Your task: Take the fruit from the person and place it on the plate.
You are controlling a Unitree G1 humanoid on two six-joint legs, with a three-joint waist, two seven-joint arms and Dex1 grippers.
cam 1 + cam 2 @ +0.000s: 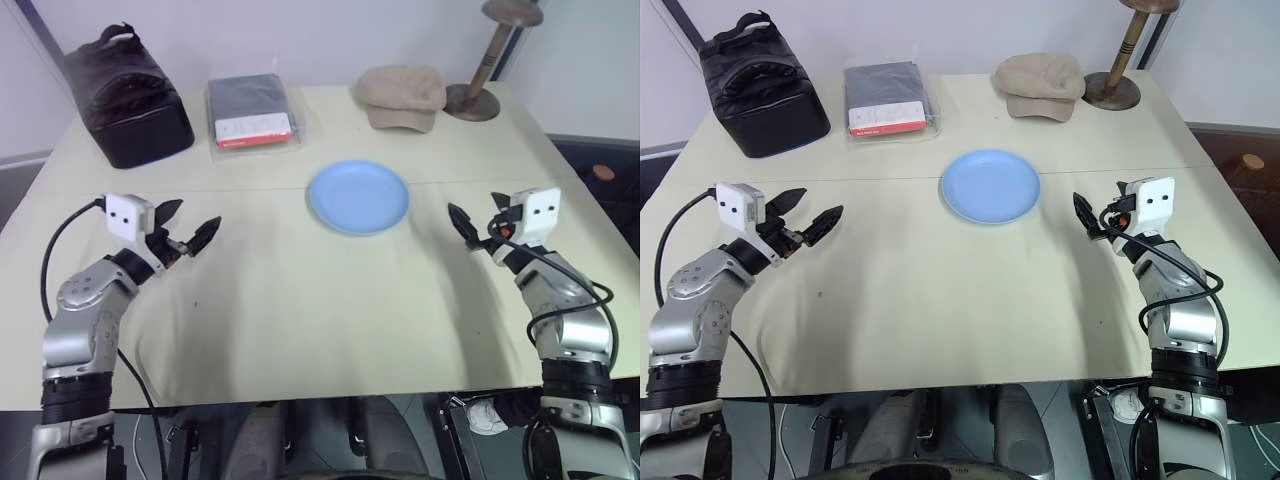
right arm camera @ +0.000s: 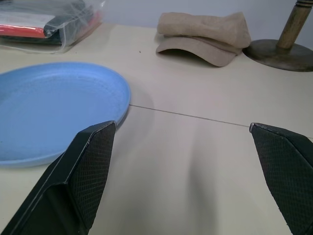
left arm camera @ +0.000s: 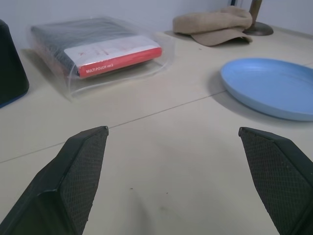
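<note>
The light-blue plate (image 1: 358,197) lies flat on the beige table, between my two arms and a little farther back. My left gripper (image 1: 196,216) hovers over the table to the plate's left, open, with nothing between its fingers (image 3: 80,166). To the plate's right, my right gripper (image 1: 473,212) is open too and holds nothing; the plate's rim (image 2: 122,93) is close beside one of its fingers (image 2: 90,166). The fruit and the person are out of view.
Along the table's far edge stand a black bag (image 1: 128,95), a clear-wrapped pouch pack (image 1: 252,113), a beige cap (image 1: 402,96) and a wooden stand (image 1: 480,70). Bare tabletop (image 1: 300,320) stretches in front of the plate.
</note>
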